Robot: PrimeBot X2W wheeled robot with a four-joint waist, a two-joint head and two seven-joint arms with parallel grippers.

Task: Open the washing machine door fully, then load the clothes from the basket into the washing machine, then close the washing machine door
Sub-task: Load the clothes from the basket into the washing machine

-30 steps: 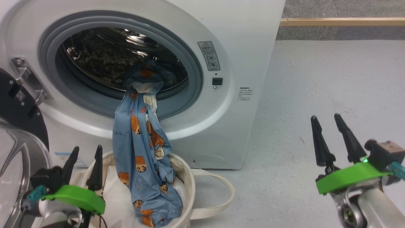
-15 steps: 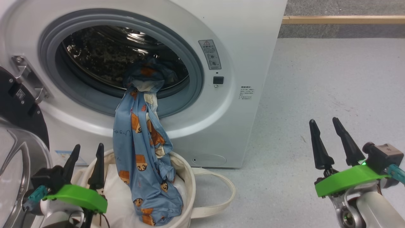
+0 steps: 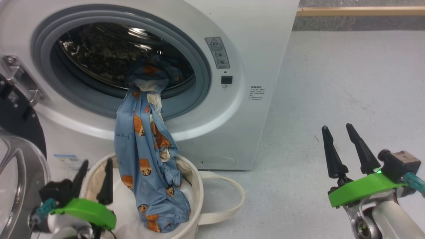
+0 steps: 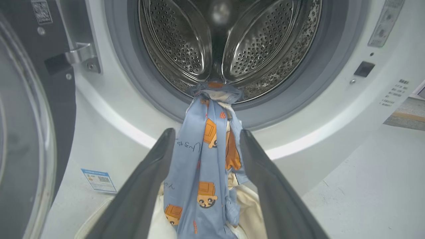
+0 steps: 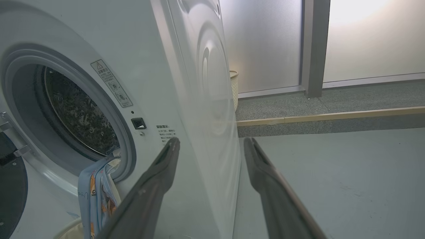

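The white washing machine (image 3: 252, 49) has its door (image 3: 15, 116) swung open to the left, black rim and clear glass showing. The blue clothes (image 3: 142, 156) with orange patches hang from the grey rim of the drum opening down into the cream basket (image 3: 196, 181) on the floor. My left gripper (image 3: 97, 161) is open at the basket's left rim, apart from the fabric. In the left wrist view the clothes (image 4: 202, 159) hang ahead between the open left gripper's (image 4: 207, 131) fingers. My right gripper (image 3: 336, 126) is open and empty over bare floor on the right.
A plain white cloth (image 3: 121, 199) lies in the basket under the blue garment. The basket's loop handle (image 3: 237, 199) lies on the grey floor (image 3: 332, 83). A wooden strip (image 3: 358, 11) runs along the back. A wicker bin (image 5: 234, 89) stands behind the machine.
The head camera has shifted a little, so the machine sits higher and further left in the picture. The left gripper sits slightly lower. The garment hangs as before.
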